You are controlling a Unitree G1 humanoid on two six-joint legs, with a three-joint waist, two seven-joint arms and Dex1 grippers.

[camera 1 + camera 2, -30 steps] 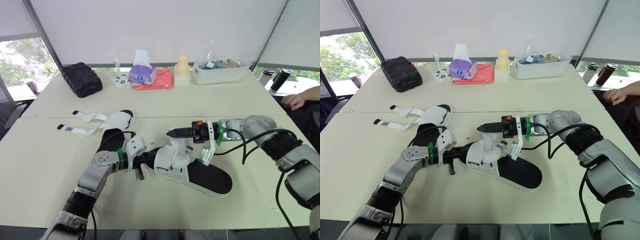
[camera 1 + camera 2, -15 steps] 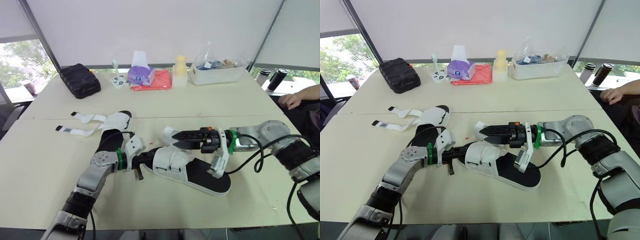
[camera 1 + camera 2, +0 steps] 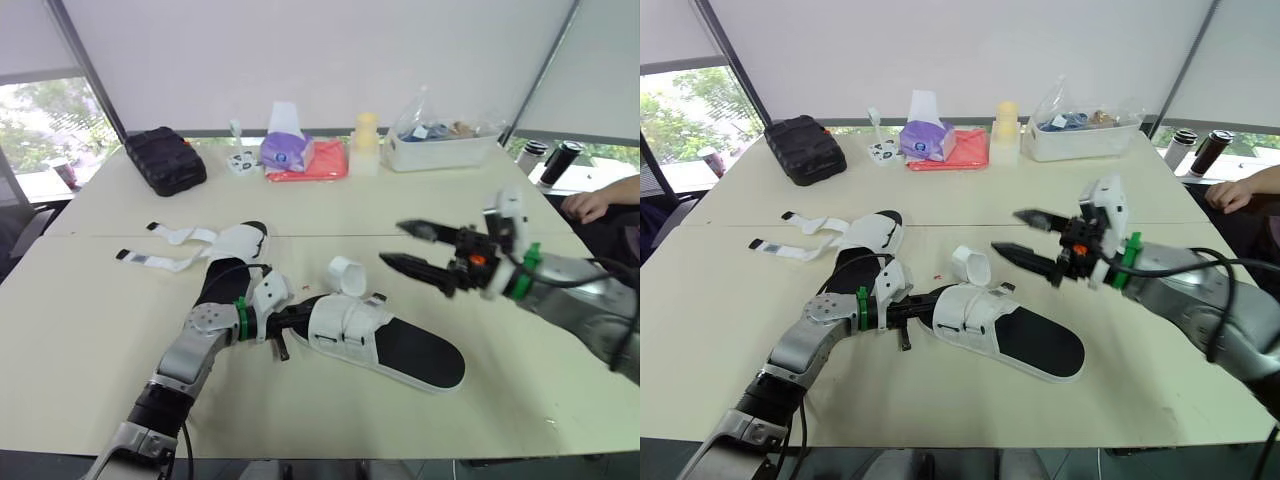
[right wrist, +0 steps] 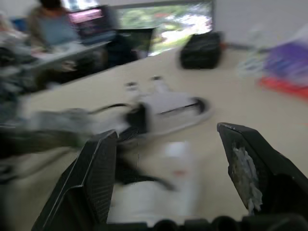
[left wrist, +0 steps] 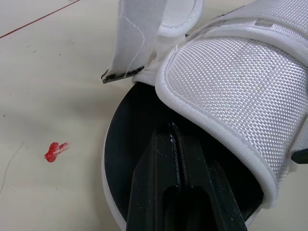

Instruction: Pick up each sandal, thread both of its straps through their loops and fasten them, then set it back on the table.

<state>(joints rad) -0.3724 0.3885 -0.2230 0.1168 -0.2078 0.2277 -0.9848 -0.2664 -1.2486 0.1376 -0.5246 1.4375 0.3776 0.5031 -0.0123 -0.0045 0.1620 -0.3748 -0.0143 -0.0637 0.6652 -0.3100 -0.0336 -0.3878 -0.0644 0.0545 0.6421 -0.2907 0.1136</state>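
White mesh straps cross the black-soled sandal point(image 3: 385, 340) lying mid-table point(image 3: 90, 330), and one strap point(image 3: 347, 275) curls up loose. The left end effector point(image 3: 295, 318), fingers pressed together, rests on its toe. The right end effector point(image 3: 392, 243) hovers to its right, spread wide. A second sandal point(image 3: 235, 245) lies far left, unfastened

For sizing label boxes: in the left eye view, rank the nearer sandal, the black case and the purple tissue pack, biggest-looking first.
1. nearer sandal, though it lies closest to the camera, which flatters it.
2. black case.
3. purple tissue pack.
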